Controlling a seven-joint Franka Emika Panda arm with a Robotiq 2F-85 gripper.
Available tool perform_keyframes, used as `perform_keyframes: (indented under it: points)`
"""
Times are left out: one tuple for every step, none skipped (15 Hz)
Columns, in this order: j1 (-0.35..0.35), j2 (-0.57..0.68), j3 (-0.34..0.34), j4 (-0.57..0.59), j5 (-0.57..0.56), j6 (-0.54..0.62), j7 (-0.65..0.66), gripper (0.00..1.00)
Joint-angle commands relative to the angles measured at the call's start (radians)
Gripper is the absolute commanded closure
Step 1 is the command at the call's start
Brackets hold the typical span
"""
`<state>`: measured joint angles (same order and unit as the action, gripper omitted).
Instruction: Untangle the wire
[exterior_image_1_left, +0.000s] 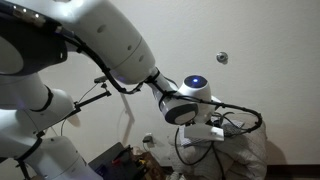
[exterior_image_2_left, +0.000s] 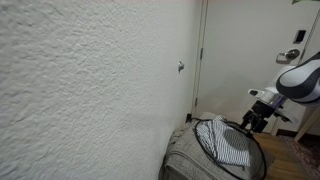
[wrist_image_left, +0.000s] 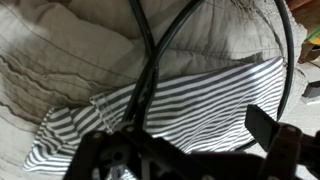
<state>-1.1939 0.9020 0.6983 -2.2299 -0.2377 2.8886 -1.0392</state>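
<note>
Wire (wrist_image_left: 152, 60) shows best in the wrist view. Two black strands come down from the top edge, cross each other in the upper middle of the frame, and run together over a striped cloth (wrist_image_left: 210, 100) toward the lower left, where the dark claw (wrist_image_left: 185, 158) covers them. The cloth lies on a pale quilted fabric (wrist_image_left: 60, 50) that fills the upper left. A black arc (wrist_image_left: 291, 60) curves along the right edge; we cannot tell if it is the same wire or a rim. The fingers of the claw stand wide apart at the lower left and lower right of this frame, released, and we see nothing between them.

In an exterior view the claw (exterior_image_2_left: 252, 122) hangs at the right side, just above a grey soft basket (exterior_image_2_left: 185, 160) in the lower middle. The striped cloth (exterior_image_2_left: 232, 148) lies on top of the basket, inside a thin black loop (exterior_image_2_left: 203, 140). Only this view gives a rough white wall (exterior_image_2_left: 80, 90) and a door (exterior_image_2_left: 240, 50). In an exterior view the white arm (exterior_image_1_left: 110, 40) fills the upper left and the claw (exterior_image_1_left: 205, 132) is at the lower right among black cables (exterior_image_1_left: 245, 118); there we cannot separate the wire from the cabling of the arm. A thin black rod (exterior_image_1_left: 95, 100) appears at the left of this frame only.
</note>
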Motion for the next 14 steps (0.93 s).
perform_keyframes:
  points:
    - [0.015,-0.009,-0.008,-0.002,0.040,0.005,-0.028,0.00]
    - [0.015,-0.009,-0.008,-0.002,0.040,0.005,-0.028,0.00]
    - [0.023,-0.010,-0.015,0.000,0.041,0.011,-0.020,0.00]
    - [0.025,-0.006,-0.016,0.004,0.045,0.010,-0.020,0.00]
    - [0.030,-0.006,-0.021,0.006,0.048,0.012,-0.017,0.00]
    - [0.038,-0.005,-0.028,0.009,0.052,0.023,-0.012,0.00]
    - [0.041,-0.002,-0.031,0.014,0.055,0.018,-0.015,0.00]
    - [0.050,-0.001,-0.038,0.018,0.059,0.024,-0.011,0.00]
    - [0.053,0.003,-0.040,0.025,0.063,0.016,-0.013,0.00]
    - [0.063,0.003,-0.048,0.029,0.065,0.020,-0.011,0.00]
    - [0.067,0.006,-0.051,0.034,0.068,0.020,-0.011,0.00]
    - [0.072,0.009,-0.055,0.040,0.071,0.015,-0.012,0.00]
    - [0.081,0.011,-0.063,0.045,0.074,0.019,-0.009,0.00]
    - [0.088,0.014,-0.068,0.051,0.076,0.017,-0.009,0.00]
